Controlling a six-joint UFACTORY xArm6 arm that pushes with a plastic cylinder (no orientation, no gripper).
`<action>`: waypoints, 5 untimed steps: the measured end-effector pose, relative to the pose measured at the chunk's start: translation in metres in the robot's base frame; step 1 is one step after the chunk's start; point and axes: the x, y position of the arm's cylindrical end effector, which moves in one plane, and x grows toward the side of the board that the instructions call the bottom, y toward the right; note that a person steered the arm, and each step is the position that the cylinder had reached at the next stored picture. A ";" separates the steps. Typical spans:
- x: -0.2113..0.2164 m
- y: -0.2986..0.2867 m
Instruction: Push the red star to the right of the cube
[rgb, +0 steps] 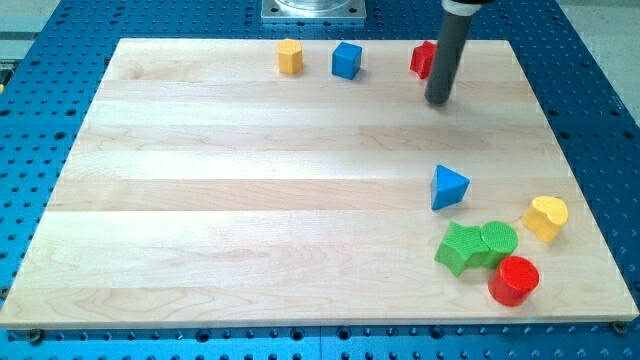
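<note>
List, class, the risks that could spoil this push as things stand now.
The red star sits close to the board's top edge; a stray push might slide it off. My tip is below and right of it, with the rod hiding part of it. Too long a leftward push could knock the blue cube.

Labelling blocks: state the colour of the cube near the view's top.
Blue: the cube, clearest in the camera view, left of the red star.
</note>
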 end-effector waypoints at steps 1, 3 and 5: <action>0.000 0.000; 0.000 0.000; -0.025 0.032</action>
